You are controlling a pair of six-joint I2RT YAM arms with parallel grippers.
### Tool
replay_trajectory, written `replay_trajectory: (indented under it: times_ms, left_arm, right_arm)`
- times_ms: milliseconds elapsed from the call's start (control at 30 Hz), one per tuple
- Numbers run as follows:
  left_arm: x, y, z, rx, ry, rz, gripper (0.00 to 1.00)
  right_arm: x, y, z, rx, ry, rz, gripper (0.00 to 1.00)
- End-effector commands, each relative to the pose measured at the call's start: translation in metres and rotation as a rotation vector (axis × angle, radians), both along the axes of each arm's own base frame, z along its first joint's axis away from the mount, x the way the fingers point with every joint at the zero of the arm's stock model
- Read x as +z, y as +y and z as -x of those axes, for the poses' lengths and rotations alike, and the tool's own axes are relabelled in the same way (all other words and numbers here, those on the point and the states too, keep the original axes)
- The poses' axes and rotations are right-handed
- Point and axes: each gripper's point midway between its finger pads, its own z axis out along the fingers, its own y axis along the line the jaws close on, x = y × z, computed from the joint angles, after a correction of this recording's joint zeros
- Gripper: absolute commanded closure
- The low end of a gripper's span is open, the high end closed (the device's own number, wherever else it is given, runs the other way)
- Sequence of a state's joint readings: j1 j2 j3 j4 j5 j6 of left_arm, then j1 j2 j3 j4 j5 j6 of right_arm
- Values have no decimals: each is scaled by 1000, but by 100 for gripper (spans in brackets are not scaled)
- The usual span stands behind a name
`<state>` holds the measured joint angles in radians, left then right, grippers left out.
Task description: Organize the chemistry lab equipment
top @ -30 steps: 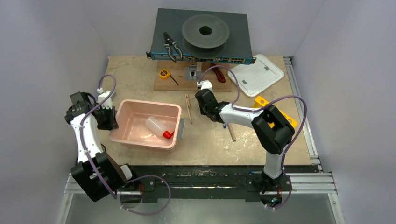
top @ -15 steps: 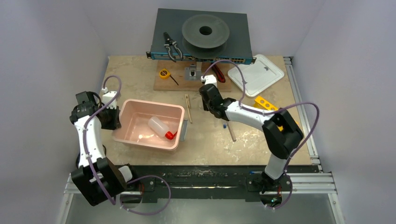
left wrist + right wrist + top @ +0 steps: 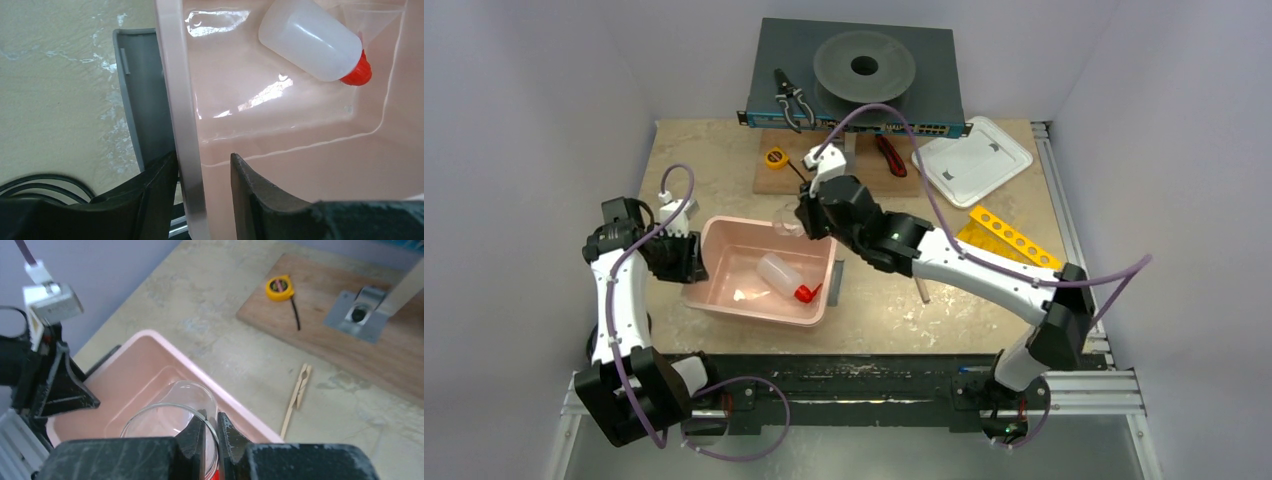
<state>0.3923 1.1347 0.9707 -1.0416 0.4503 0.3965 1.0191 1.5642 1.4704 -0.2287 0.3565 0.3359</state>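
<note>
A pink tub holds a translucent squeeze bottle with a red cap, lying on its side; it also shows in the left wrist view. My left gripper is open around the tub's left wall, one finger on each side. My right gripper is shut on the rim of a clear round glass dish, held tilted over the tub's far rim. The gripper's fingers pinch the glass wall. A wooden stick lies on the table.
A wooden clip lies right of the tub. A grey flat piece lies under the tub. Farther back are a yellow tape measure, pliers, a red-handled tool, a white lid and a yellow holed rack.
My right gripper swung left from the table's middle, carrying the glass dish over the tub's far rim. My left gripper pushed the tub a little to the right.
</note>
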Motion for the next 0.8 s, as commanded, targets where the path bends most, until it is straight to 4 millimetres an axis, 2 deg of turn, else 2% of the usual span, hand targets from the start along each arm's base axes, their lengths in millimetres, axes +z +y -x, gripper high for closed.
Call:
replay_trajectory:
  times_ms: [0, 100, 200, 367, 467, 533, 633, 767]
  left_arm:
    - [14, -17, 11, -78, -11, 60, 58]
    - [19, -12, 11, -82, -28, 41, 57]
    - [29, -8, 8, -82, -57, 33, 55]
    - [46, -2, -5, -76, -119, 28, 54]
    - [48, 0, -12, -75, -158, 23, 50]
    - [46, -1, -14, -80, -174, 27, 32]
    - [44, 0, -16, -82, -184, 21, 26]
    - [40, 6, -21, -76, -193, -7, 23]
  right_arm:
    - [-69, 27, 12, 58, 140, 105, 100]
    - [-101, 32, 11, 47, 174, 171, 100]
    - [-124, 30, 4, 15, 181, 241, 100]
    - [-145, 34, -2, 9, 184, 302, 100]
    - [-157, 39, -1, 22, 199, 322, 100]
    - [-158, 42, 0, 29, 204, 323, 79]
    - [-146, 45, -1, 31, 192, 301, 57]
    - [-110, 48, -5, 28, 144, 252, 46]
